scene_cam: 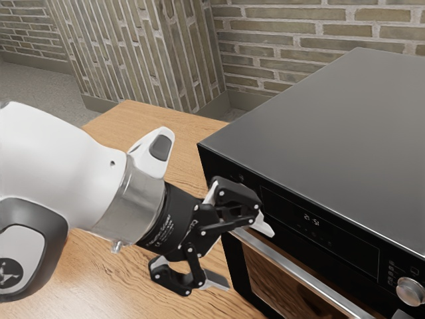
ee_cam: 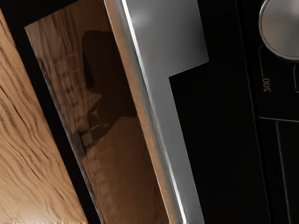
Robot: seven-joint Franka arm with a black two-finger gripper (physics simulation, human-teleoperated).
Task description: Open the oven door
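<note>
Two fingers apart, the claw (scene_cam: 247,260) is near the oven-door handle (scene_cam: 299,271). One control knob (scene_cam: 410,291) sits at the exterior view's four o'clock.

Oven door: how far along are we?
Done: the approach, by the look of it; the gripper is at the handle, one finger by the control panel, the other lower down.
In hand: nothing gripped; fingers stand apart.
Left: get hold of the handle, then pull. The door looks shut, its glass lined up under the panel.
</note>
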